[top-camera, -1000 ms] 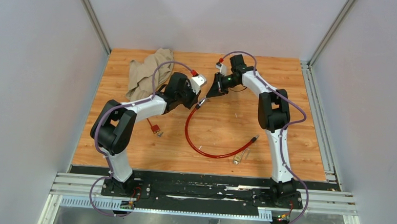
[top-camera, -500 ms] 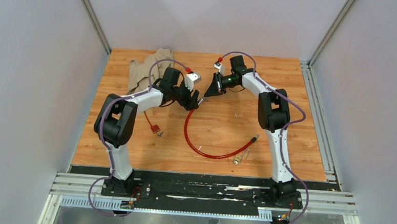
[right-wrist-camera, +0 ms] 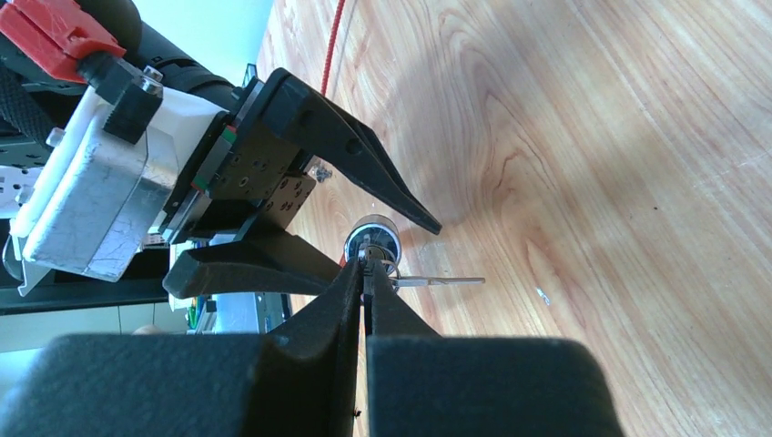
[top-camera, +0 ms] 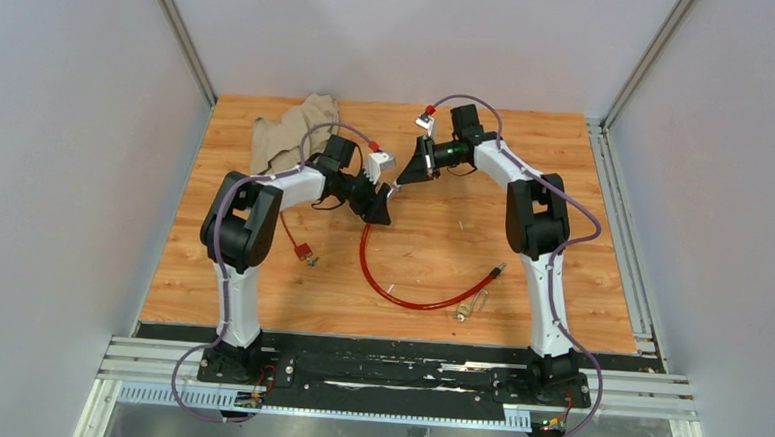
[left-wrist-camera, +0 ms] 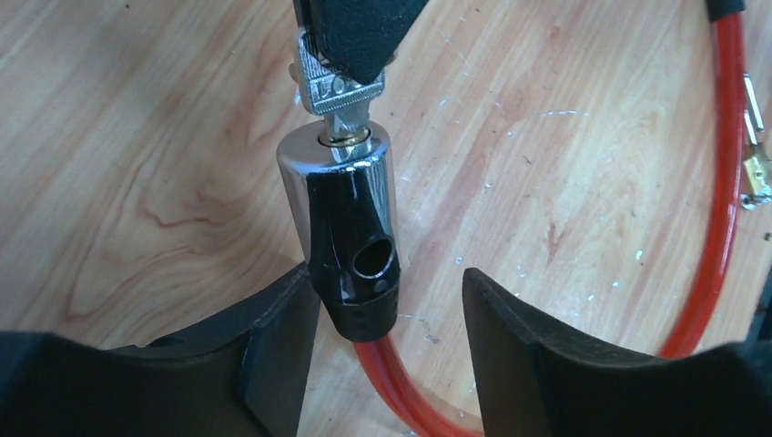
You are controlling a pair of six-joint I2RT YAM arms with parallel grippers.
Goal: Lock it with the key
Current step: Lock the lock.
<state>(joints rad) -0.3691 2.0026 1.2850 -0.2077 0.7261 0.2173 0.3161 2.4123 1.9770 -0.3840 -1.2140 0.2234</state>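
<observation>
Left arm (top-camera: 254,207) has swung its elbow inward since the earlier frame; right arm (top-camera: 529,211) has barely shifted. Right gripper (right-wrist-camera: 365,273) is clamped on the key (left-wrist-camera: 339,89). Its blade is seated in the lock barrel (left-wrist-camera: 346,218), long axis in line with the barrel. Left gripper (left-wrist-camera: 387,291) has its jaws apart: one finger touches the barrel, the other stands clear. Judgement: the barrel needs bracing before the key is turned.

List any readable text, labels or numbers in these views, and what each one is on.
No text can be read.
Raised marks on the head of the key: too blurred to read.
Face of the red tag: too small to tell whether it has any text.
</observation>
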